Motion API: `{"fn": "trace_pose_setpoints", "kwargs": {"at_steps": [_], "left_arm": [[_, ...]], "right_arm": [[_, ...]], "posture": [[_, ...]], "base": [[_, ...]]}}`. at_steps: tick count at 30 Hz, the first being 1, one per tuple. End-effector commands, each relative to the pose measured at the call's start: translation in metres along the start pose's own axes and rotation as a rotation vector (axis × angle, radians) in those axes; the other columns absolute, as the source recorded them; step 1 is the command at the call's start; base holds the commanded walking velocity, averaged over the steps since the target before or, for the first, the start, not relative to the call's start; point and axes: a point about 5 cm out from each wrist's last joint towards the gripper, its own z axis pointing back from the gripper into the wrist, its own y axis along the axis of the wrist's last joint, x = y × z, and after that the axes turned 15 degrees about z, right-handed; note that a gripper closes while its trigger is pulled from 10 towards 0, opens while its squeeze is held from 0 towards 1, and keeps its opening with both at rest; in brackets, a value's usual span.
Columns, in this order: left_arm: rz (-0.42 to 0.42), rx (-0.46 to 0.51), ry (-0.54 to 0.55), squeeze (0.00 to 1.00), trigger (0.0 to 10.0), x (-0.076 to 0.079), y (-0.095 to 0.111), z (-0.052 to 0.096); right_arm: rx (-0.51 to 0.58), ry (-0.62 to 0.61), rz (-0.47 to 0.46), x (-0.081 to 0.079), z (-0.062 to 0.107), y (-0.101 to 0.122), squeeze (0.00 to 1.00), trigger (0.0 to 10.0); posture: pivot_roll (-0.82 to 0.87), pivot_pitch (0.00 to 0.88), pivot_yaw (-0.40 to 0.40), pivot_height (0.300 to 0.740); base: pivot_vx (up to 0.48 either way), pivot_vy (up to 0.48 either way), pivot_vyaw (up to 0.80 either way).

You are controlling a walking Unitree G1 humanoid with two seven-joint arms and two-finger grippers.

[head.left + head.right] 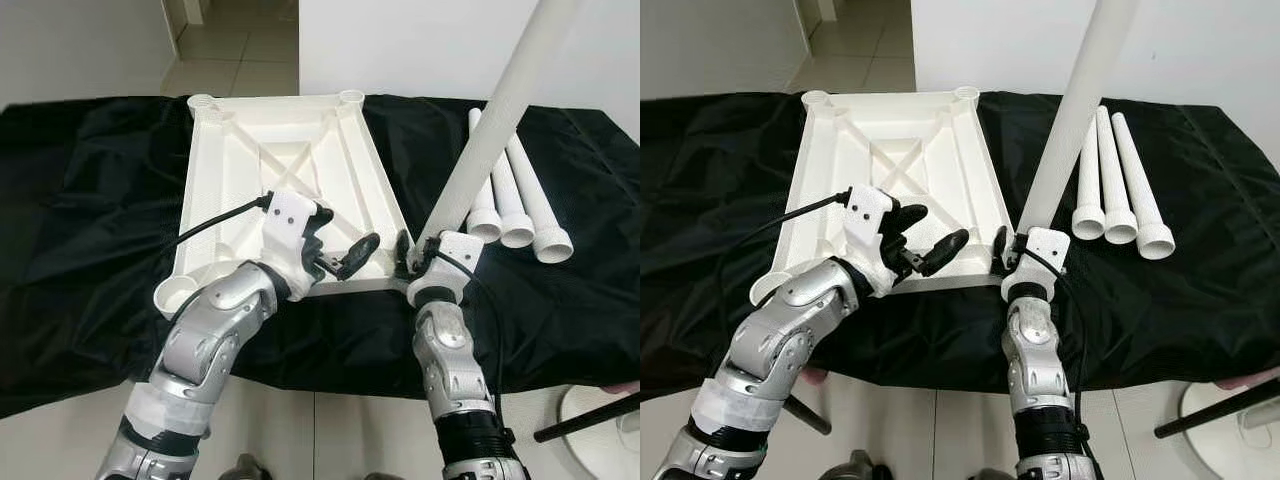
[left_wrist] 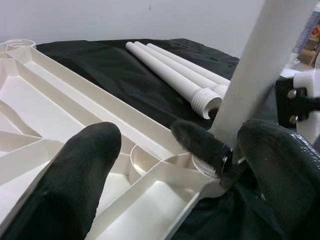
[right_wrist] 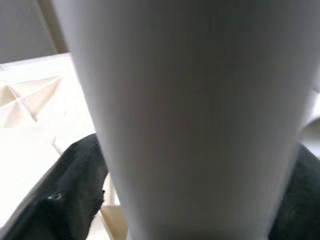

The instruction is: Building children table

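The right gripper (image 1: 412, 252) is clamping a white leg (image 1: 490, 130) upright at the near right corner of the upturned tabletop (image 1: 290, 165). The left gripper (image 1: 345, 250) is hovering over that tabletop's near edge, fingers apart.

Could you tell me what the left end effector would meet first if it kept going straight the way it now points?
Most likely the table leg held upright by the right end effector. The left end effector, open over the tabletop, points along its near edge toward that leg, though depth is uncertain.
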Motion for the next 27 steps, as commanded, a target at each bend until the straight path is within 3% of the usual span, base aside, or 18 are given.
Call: {"fn": "trace_pose_setpoints", "kwargs": {"at_steps": [1,2,3,12,16,18,27], "left_arm": [[-0.004,-0.014,-0.009,0.00,10.0,0.000,0.000,0.000],[-0.004,-0.014,-0.009,0.00,10.0,0.000,0.000,0.000],[-0.005,-0.015,-0.009,0.00,10.0,0.000,0.000,0.000],[-0.005,-0.017,-0.010,0.00,10.0,0.000,0.001,0.000],[-0.009,-0.022,-0.021,0.00,10.0,0.003,0.000,0.000],[-0.009,-0.022,-0.021,0.00,10.0,0.003,0.000,0.000],[-0.010,-0.021,-0.027,0.00,10.0,0.004,0.001,-0.001]], "right_arm": [[0.018,0.010,-0.006,0.003,-0.003,0.002,1.00,10.0],[0.022,0.029,-0.001,0.005,-0.005,0.003,1.00,10.0],[0.033,0.058,0.012,0.008,-0.008,0.004,0.00,10.0],[0.072,0.214,0.057,0.015,-0.018,0.008,0.00,10.0],[0.108,0.361,0.095,0.019,-0.023,0.012,0.00,10.0],[0.108,0.361,0.095,0.019,-0.023,0.012,0.00,10.0],[0.140,0.602,0.165,0.025,-0.026,0.015,0.00,10.0]], "posture": [[0.01,0.000,0.037,0.740],[0.02,0.000,0.037,0.740],[0.02,0.000,0.037,0.740],[0.02,0.000,0.036,0.740],[0.02,0.000,0.035,0.740],[0.02,0.000,0.035,0.740],[0.03,0.000,0.034,0.740]], "base": [[0.000,0.000,0.00],[0.000,0.000,0.00],[0.000,0.000,0.00],[0.000,0.000,0.00],[0.000,0.000,0.00],[0.000,0.000,0.00],[0.000,0.000,0.00]]}}
